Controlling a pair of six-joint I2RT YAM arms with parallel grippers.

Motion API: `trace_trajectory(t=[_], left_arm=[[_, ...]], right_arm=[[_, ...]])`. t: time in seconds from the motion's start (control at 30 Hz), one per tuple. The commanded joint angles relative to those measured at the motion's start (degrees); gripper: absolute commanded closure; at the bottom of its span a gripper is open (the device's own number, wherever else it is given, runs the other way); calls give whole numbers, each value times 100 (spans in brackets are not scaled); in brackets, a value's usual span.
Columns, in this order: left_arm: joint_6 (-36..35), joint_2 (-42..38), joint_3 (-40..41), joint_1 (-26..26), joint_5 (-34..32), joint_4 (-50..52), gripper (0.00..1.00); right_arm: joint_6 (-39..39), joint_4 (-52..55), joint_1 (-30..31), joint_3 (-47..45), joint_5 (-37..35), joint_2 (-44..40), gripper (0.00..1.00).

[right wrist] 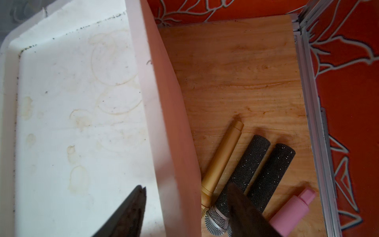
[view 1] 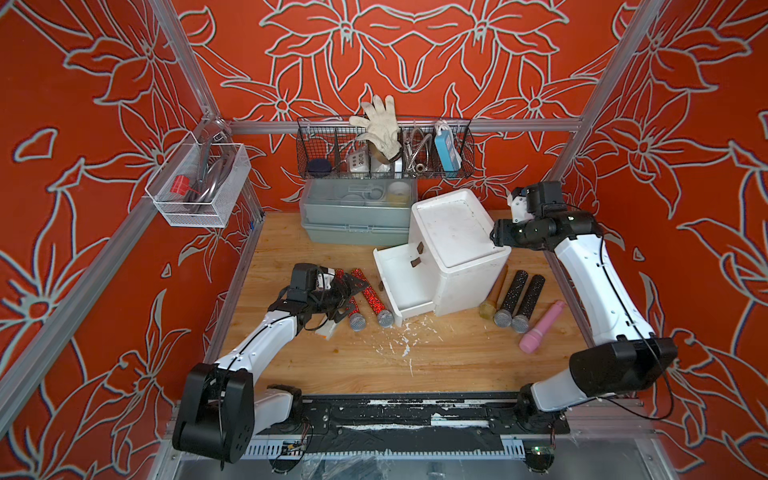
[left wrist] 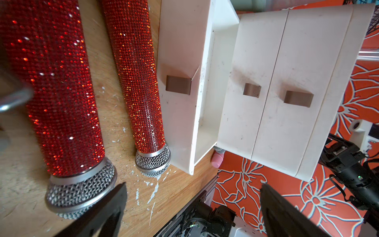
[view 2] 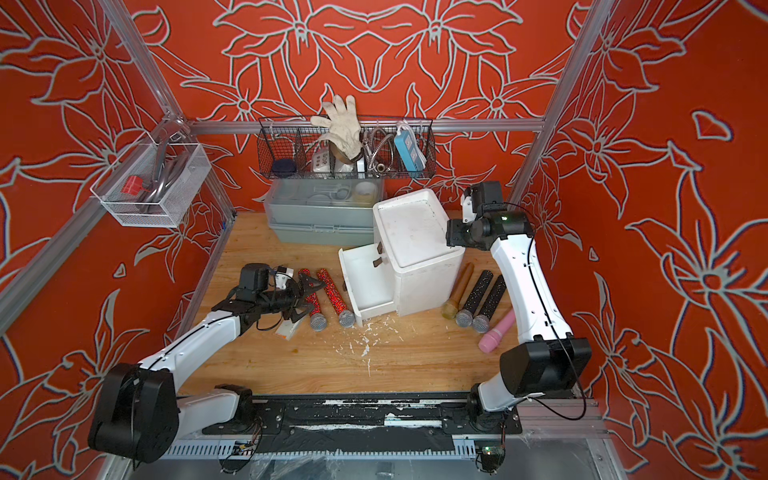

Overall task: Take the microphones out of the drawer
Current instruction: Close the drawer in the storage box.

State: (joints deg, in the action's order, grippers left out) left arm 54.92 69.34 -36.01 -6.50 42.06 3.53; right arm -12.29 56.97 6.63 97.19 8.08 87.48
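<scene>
The white drawer unit (view 1: 457, 232) (view 2: 415, 232) stands mid-table with its bottom drawer (view 1: 399, 276) (left wrist: 207, 131) pulled out. What shows of the drawer's inside is bare, with no microphone in it. Two red glitter microphones (view 1: 371, 295) (left wrist: 139, 82) lie left of the drawer. My left gripper (view 1: 351, 297) (left wrist: 192, 185) hovers open over their heads, holding nothing. A gold (right wrist: 221, 164), two black (right wrist: 244, 170) and a pink microphone (right wrist: 291, 209) lie right of the unit. My right gripper (view 1: 500, 243) (right wrist: 186, 186) is open astride the unit's top right edge.
A grey toolbox (view 1: 357, 220) sits behind the unit, under a black wire basket (view 1: 386, 166) holding a glove and cables. A white mesh basket (view 1: 199, 187) hangs on the left frame. White flakes (view 1: 399, 336) litter the wooden table in front of the drawer.
</scene>
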Motion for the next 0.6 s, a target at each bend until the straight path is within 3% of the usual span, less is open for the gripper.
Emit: trace_trajectory(t=[0.0,0.17,0.3,0.47,0.57], left_arm=[[-42,36,-135,-48,-67,-84,0],[-51,61,-127,-61,-119,-77,1],[-124,117,-124,-92,-240,-86,4],[-343,342,-159,-253,-587,-132,26],[-194,578,-102,-353,-748,-574,57]], right_arm=[[57,-19,-48,-85,309,116,48],[77,-115,-51,-147,369,121,76],[349,-89,-49,-165,440,150,88],[502,-120,-46,-282,445,98,95],[530,-115,-49,-292,434,85,98]])
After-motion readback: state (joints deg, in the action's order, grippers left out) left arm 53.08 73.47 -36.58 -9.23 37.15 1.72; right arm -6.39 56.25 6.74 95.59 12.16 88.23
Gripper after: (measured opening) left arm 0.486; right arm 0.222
